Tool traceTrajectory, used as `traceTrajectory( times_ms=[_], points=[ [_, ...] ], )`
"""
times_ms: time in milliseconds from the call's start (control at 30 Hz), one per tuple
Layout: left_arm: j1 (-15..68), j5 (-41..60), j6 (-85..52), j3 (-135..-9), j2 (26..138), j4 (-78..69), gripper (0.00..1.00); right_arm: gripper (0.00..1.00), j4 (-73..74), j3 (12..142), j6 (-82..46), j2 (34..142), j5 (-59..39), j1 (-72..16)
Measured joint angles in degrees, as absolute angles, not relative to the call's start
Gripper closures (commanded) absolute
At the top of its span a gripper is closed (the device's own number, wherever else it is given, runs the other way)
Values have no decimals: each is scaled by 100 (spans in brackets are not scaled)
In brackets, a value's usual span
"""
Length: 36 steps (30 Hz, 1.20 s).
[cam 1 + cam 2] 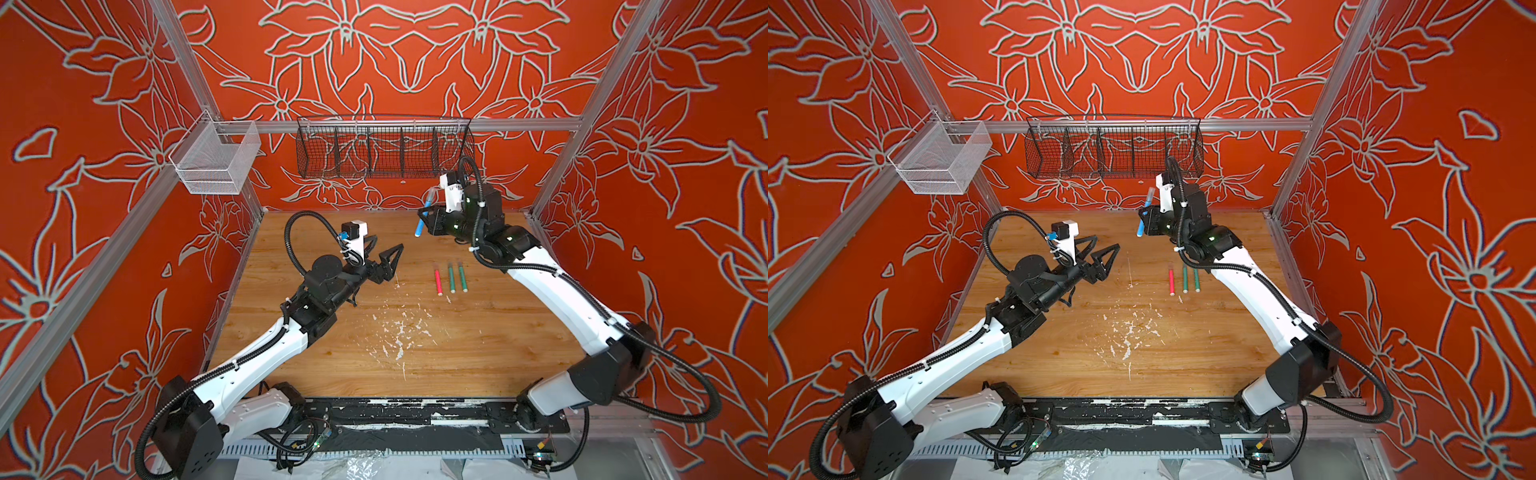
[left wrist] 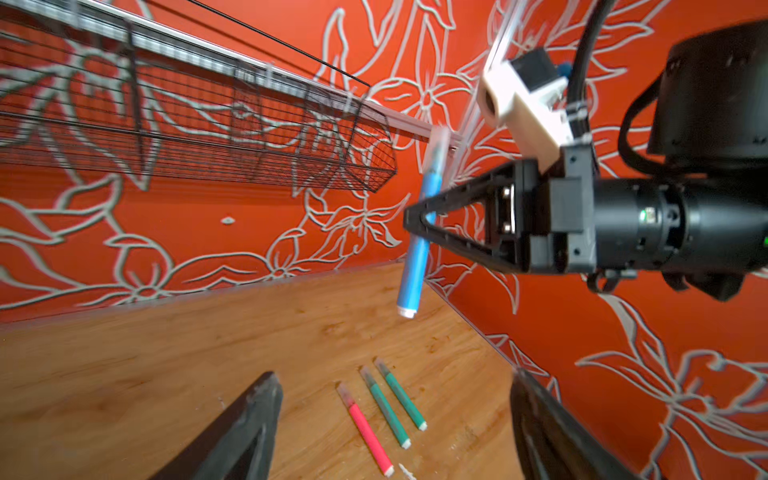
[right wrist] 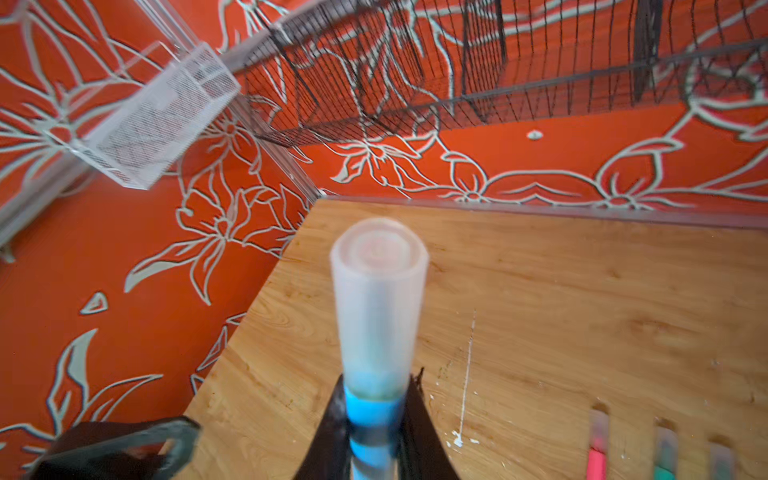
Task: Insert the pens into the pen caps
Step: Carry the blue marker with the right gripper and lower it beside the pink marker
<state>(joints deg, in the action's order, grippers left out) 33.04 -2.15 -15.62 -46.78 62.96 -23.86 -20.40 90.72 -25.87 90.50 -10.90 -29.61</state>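
My right gripper (image 1: 424, 215) (image 3: 376, 415) is shut on a blue pen (image 1: 421, 222) (image 2: 415, 257), held tilted high over the table's back right. A translucent pen cap (image 3: 378, 299) (image 2: 438, 149) sits on the blue pen's upper end. A red-pink pen (image 1: 438, 282) (image 2: 369, 432) and two green pens (image 1: 451, 278) (image 1: 462, 277) lie side by side on the wooden table (image 1: 332, 340), each with a greyish cap (image 2: 345, 392) on its far end. Left of them my left gripper (image 1: 385, 247) (image 2: 392, 376) hovers open and empty, its jaws wide apart.
A black wire basket (image 1: 384, 149) hangs on the back wall just above the right gripper. A white mesh basket (image 1: 216, 160) hangs at the back left corner. White paint flecks (image 1: 399, 332) dot the table's middle.
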Motion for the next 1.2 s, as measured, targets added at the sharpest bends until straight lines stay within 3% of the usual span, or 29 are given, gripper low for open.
traceTrajectory(
  times_ms=[200,433,967,1200],
  points=[
    [3304,-1533,-1726,-4801,6383,-1664,13,100,-2980,9126,-2379,10447,-1028,-2945],
    [3304,-2040,-1804,-4984,6510,-1251,13,100,-3791,9454,-2263,11695,-869,-2917],
    [3304,-2163,-1815,-4984,6595,-1201,13,99,-4018,9548,-2383,12123,-233,-2917],
    [3304,-2147,-1852,-4984,6608,-1199,13,94,-3994,9406,-2502,12171,-82,-2917]
  ],
)
